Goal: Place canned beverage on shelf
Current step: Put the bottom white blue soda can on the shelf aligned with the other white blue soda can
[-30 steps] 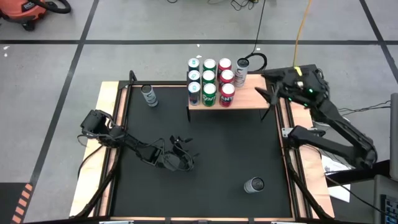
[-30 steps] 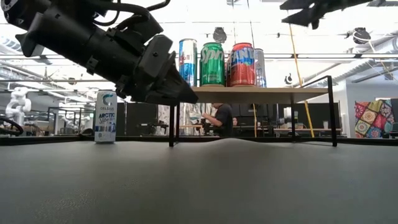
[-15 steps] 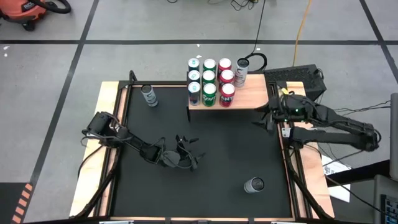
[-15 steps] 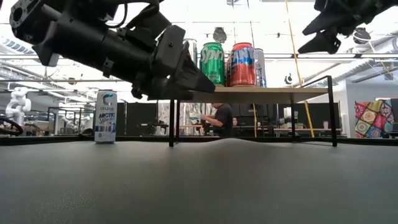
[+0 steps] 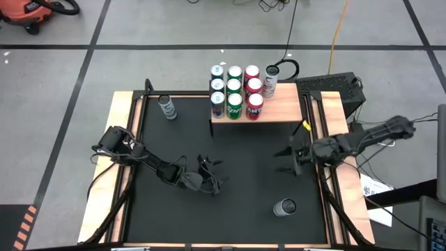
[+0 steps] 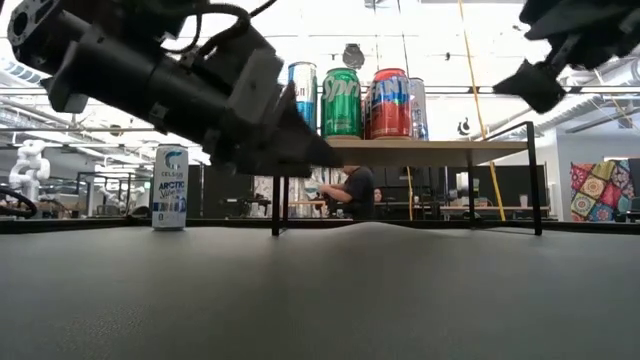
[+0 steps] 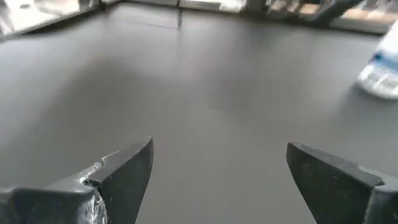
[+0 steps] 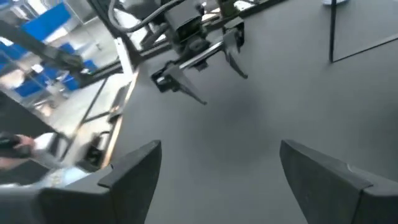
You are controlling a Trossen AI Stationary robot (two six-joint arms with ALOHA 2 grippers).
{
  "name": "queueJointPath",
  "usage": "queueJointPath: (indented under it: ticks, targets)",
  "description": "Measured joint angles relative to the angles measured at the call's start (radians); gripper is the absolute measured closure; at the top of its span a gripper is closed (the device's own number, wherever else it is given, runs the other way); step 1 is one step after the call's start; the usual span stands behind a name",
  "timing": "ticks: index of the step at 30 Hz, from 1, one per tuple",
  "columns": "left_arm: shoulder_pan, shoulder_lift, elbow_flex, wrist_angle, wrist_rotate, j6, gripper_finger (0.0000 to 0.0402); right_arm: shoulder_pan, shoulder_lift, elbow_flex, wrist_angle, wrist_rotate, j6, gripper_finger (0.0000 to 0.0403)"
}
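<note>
Shelf (image 5: 279, 111): light-wood board on black legs at the far side of the desk (image 5: 244, 174). Ten cans (image 5: 235, 90) stand packed on its left part; the right part is bare.

Loose cans: one (image 5: 284, 207) upright on the mat near the front right; one (image 5: 166, 106) upright near the far left corner, beside the shelf.

Right gripper (image 5: 287, 155): over the mat below the shelf's right end, between the shelf and the front-right can, clear of both. Fingers (image 8: 134, 168) spread wide, holding nothing.

Left gripper (image 5: 212, 174): low over mid-mat, well apart from both loose cans. Fingers (image 7: 127, 168) spread wide, empty.

Stage, as judged: no can in hand; the right arm looks best placed for the front-right can.

Risks:
- A finger clipping the can's side on approach would tip the tall, narrow can and send it rolling on the mat.
- A grip taken off-centre or too high could let the smooth can slip or tilt during the lift.
- On delivery, a low carry could strike the shelf edge or a leg.
- Setting down too near the packed cans could topple them; the bare right part is safer.
- Both arms share mid-desk; crossing paths could collide.
</note>
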Motion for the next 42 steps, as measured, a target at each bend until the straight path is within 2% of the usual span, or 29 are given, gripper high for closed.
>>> queueJointPath:
  ticks: [3,7,14,17,21,25,27,34,42]
  targets:
    - [0.003,0.000,0.000,-0.108,-0.001,-0.097,0.0036,0.082,0.039,-0.044,0.079,0.113,-0.027,0.0090]
    - [0.001,0.000,0.000,-0.212,-0.012,-0.221,0.0036,0.174,0.089,-0.034,0.113,0.164,-0.052,0.0090]
    - [0.004,0.000,0.000,-0.238,-0.066,-0.239,0.0036,0.314,0.201,0.076,0.096,0.269,-0.018,0.0090]
    - [0.005,0.000,0.000,-0.239,-0.071,-0.239,0.0036,0.356,0.270,0.166,0.011,0.270,0.005,0.0090]
    - [0.005,0.000,0.000,-0.240,-0.072,-0.239,0.0036,0.412,0.361,0.312,-0.201,0.262,0.073,0.0090]
    - [0.005,0.000,0.000,-0.240,-0.071,-0.238,0.0036,0.477,0.412,0.429,-0.219,0.156,0.148,0.0090]
    - [0.005,0.000,0.000,-0.240,-0.070,-0.238,0.0036,0.515,0.432,0.473,-0.237,0.144,0.149,0.0090]
    - [0.005,0.000,0.000,-0.240,-0.067,-0.238,0.0036,0.606,0.482,0.541,-0.445,0.158,0.158,0.0090]
    - [0.007,0.000,0.000,-0.240,-0.064,-0.238,0.0036,0.623,0.606,0.541,-0.498,0.152,0.159,0.0090]
